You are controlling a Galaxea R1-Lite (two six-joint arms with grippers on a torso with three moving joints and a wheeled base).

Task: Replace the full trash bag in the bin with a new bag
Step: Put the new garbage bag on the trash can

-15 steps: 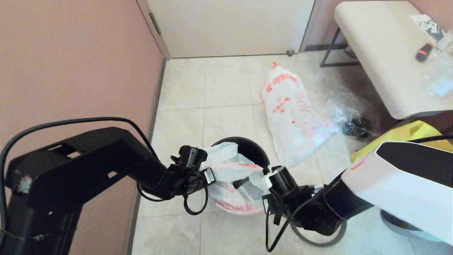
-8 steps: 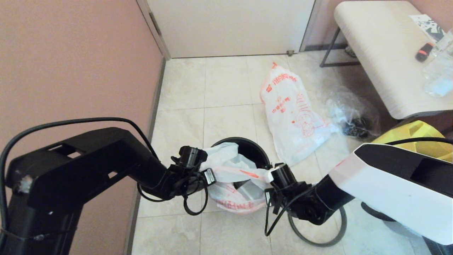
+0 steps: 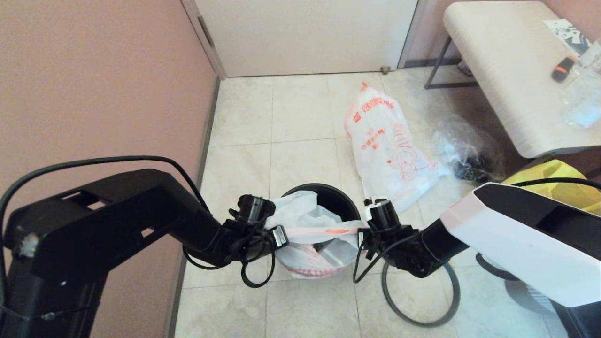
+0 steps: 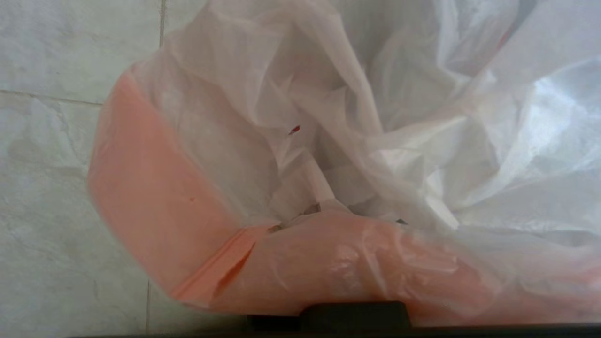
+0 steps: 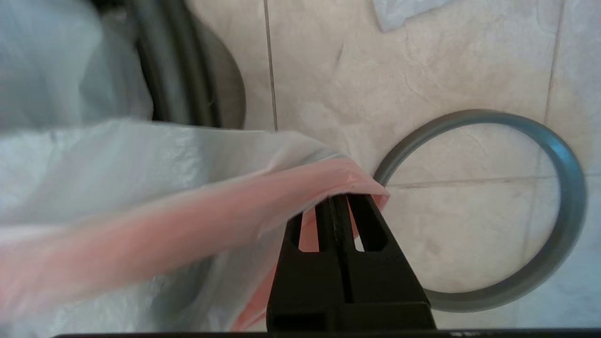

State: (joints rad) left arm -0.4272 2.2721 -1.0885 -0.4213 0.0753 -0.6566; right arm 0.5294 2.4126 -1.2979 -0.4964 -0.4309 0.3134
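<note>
Nearest, the dark grey hoop rim (image 3: pixel 422 324) lies flat on the tiled floor, its near-left arc crossed by the right arm's cable; the right wrist view shows most of the hoop (image 5: pixel 568 197). Just beyond it, two tools hold one thin, limp white plastic new bag with orange print (image 3: pixel 305 218) stretched over the mouth of the small round black plastic bin (image 3: pixel 338 192), hiding most of the bin's near wall. The right tool (image 3: pixel 364 230) is pressed together on the bag's orange hem, plain only at the right wrist (image 5: pixel 345 197). The left tool (image 3: pixel 281 234) is buried under plastic in its own view; the hem running taut from it says it pinches the bag too. Farther off, one plump white full trash bag with orange cartoon print (image 3: pixel 389 145) lies on the floor, one clear plastic bag of dark items (image 3: pixel 465 150) beside it. A yellow fabric tote (image 3: pixel 554 173) is half hidden by the right arm. The pale table (image 3: pixel 507 61) is cut off at the frame's edge.
</note>
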